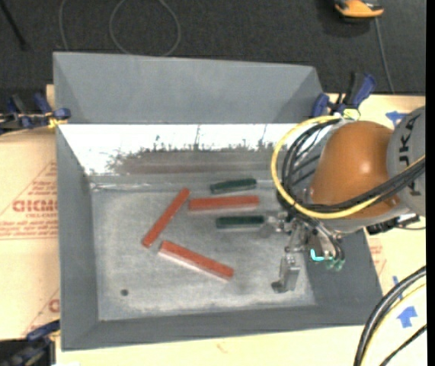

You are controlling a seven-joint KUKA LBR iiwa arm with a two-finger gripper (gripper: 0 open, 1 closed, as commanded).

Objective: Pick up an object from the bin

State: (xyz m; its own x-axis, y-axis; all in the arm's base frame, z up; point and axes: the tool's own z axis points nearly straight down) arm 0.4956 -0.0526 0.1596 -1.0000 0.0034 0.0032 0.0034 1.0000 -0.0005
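the gripper (286,274) hangs low over a bare patch of grey floor near the right front corner of the bin (76,242). it has its upper finger close by the right end of the nearer green stick. whether it is clenched or released cannot be told from this angle. above it sit the arm's orange cover (354,166) and loops of yellow and black cables (289,170), which hide the bin's right wall behind the gripper.

nearest to the gripper, up and to its left in the camera view, lies a short dark green stick (240,221), flat and roughly level. to the gripper's left, a little lower, a long red stick (196,259) lies flat, its near end pointing towards the gripper but not touching it. nothing stands between the gripper and these two.

farther off on the same side, a second red stick (223,202) lies level just above the green one. another dark green stick (233,184) lies beyond that, close to the back wall. a slanted red stick (165,218) lies farthest left, leaning up to the right. a small dark speck (124,293) sits alone near the front left corner, well apart from the gripper.
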